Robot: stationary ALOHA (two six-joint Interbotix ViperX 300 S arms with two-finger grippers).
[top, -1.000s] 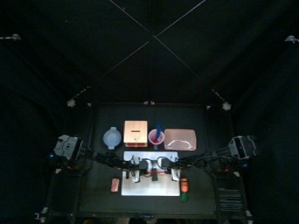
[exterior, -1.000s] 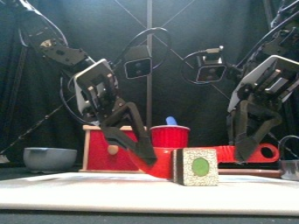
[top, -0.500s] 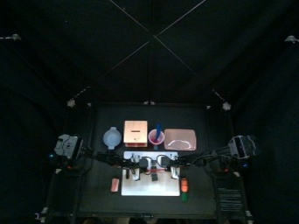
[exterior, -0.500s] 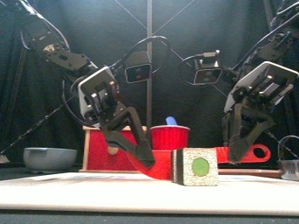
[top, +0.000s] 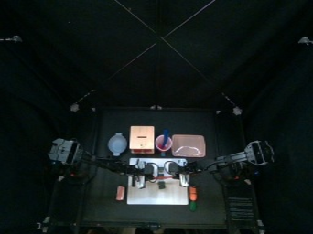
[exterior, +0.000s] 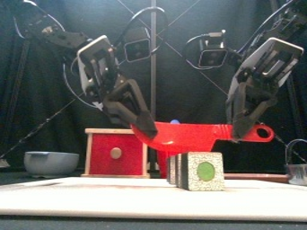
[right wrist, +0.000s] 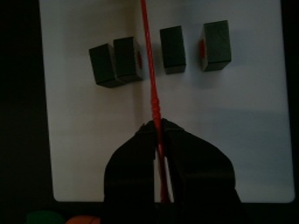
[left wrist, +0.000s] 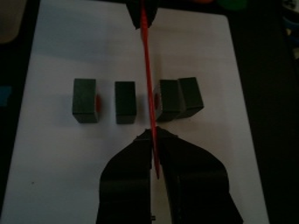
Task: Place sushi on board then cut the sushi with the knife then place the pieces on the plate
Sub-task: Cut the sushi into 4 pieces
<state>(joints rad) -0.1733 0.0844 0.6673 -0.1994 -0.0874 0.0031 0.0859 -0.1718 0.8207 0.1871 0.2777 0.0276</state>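
Red knife [exterior: 192, 135] is being clenched by left end effector [exterior: 146, 135] and right end effector [exterior: 254, 133] above sushi pieces [exterior: 199, 171] (wooden box [exterior: 117, 153] behind).

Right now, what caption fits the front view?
Above sushi pieces on the white board, the left gripper and right gripper hold the red knife.

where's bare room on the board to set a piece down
Bare board lies left and right of the sushi row. The middle is crowded: the knife hangs over the row, clamped in both arms' jaws.
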